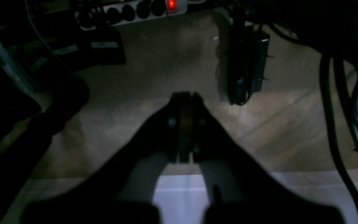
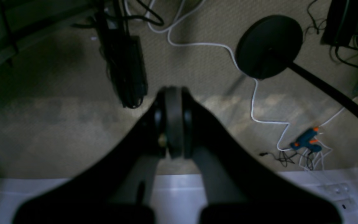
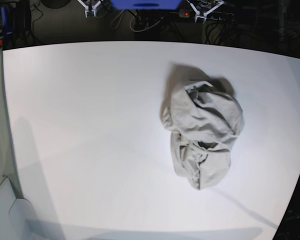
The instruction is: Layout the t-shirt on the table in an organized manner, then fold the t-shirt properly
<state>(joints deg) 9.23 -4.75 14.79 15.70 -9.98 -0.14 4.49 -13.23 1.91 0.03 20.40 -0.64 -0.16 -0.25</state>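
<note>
- Both grippers, left (image 1: 185, 95) & right (image 2: 172, 90), jaws pressed together, holding nothing, off the table (image 3: 90, 100) edge.
- T-shirt (image 3: 202, 132) crumpled, table's right half.
- Step: layout not begun; next, prob. reach in, grab an edge.

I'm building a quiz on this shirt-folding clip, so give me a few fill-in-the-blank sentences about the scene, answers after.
1. The t-shirt lies in a ____ heap, not spread flat.
2. It rests on the ____ table.
3. The left gripper and the right gripper are both ____.
4. On the floor beside the white cable lies a blue and orange ____ gun.

Answers: crumpled; white; shut; glue
</note>
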